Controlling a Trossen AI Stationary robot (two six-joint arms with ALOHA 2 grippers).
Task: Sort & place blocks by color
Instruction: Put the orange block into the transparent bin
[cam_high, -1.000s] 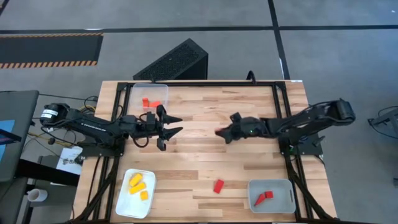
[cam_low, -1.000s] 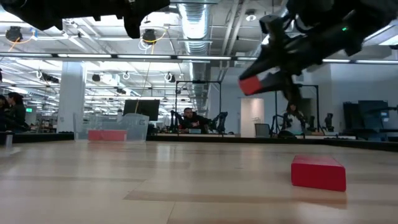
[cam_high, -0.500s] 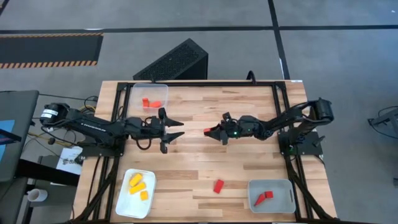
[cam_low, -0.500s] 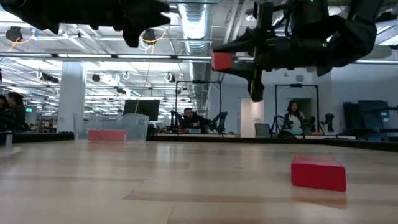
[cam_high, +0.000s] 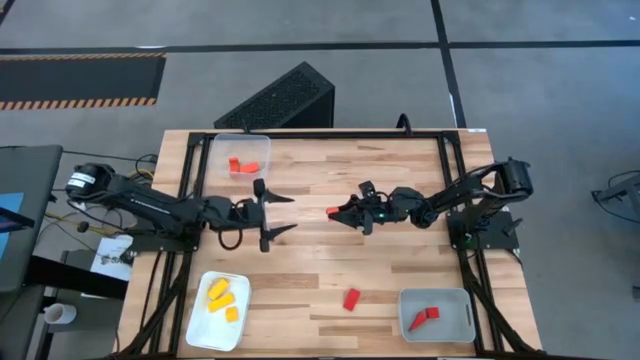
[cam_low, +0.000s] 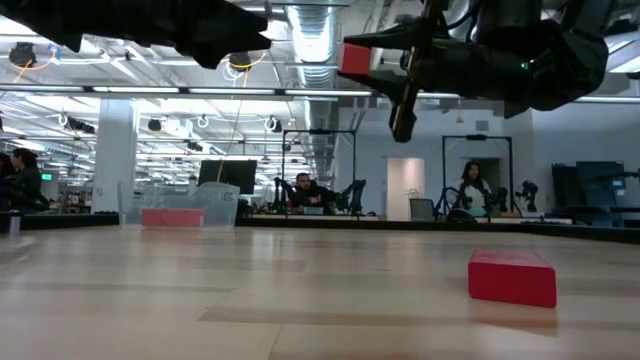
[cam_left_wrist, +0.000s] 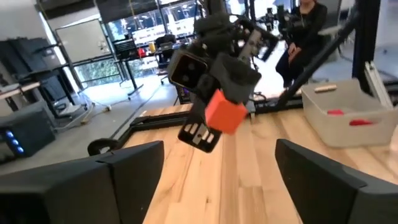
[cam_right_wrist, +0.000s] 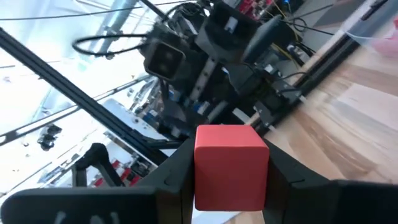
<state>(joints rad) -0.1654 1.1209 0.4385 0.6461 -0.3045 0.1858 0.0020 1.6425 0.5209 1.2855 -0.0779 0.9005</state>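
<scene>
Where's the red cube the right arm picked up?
The red cube is clamped in the right end effector, held above mid-table in the high view, facing the open left end effector.

The right gripper (cam_high: 334, 212) is carrying a red cube (cam_high: 331, 212) in its closed fingers leftward over the table centre, having come from nearer the right side a second ago. Its arm is folding, with the elbow drawn in toward the right table edge. In the low view the red cube (cam_low: 355, 58) is now riding higher and further left than before. The left gripper (cam_high: 287, 214) is spreading its fingers, which stood noticeably closer together half a second ago, and it is sitting slightly lower on the table than one second ago, facing the approaching cube across a narrowing gap.
</scene>
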